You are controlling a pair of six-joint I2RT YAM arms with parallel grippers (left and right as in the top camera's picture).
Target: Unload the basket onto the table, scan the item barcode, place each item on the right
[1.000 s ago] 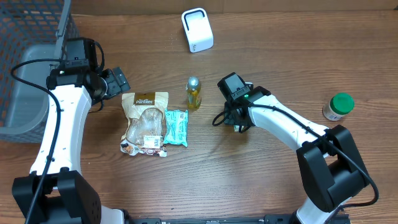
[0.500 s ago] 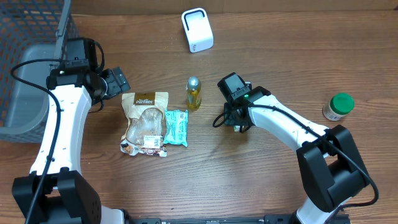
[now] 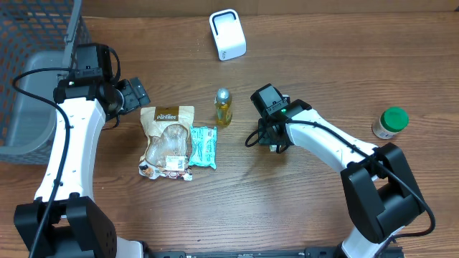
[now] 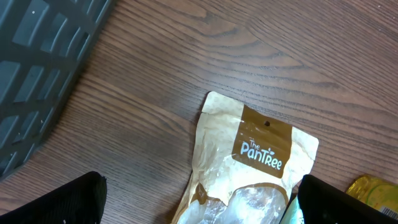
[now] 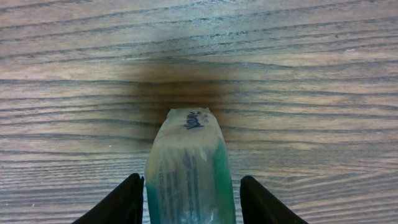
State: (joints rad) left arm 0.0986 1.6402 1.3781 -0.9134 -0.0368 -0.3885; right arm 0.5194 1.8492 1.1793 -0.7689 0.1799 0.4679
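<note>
Left gripper point(image 4: 200, 202) gapes wide, empty, above the PanTree pouch point(image 4: 249, 162). Right gripper point(image 5: 189, 199) is part-open around a green-edged packet point(image 5: 186, 155), low over the table point(image 5: 323, 62). I judge pickup not yet done; next I grip, lift and face its barcode to the white scanner point(image 3: 228, 34).

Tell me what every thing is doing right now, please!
pouch: lying flat
teal pack: lying flat, beside pouch
green pack: between right fingers, not yet gripped
right gripper: part-open around green pack
left gripper: open, near pouch
bottle: upright, cap on
jar: lid on
scanner: standing, nothing at it
</note>
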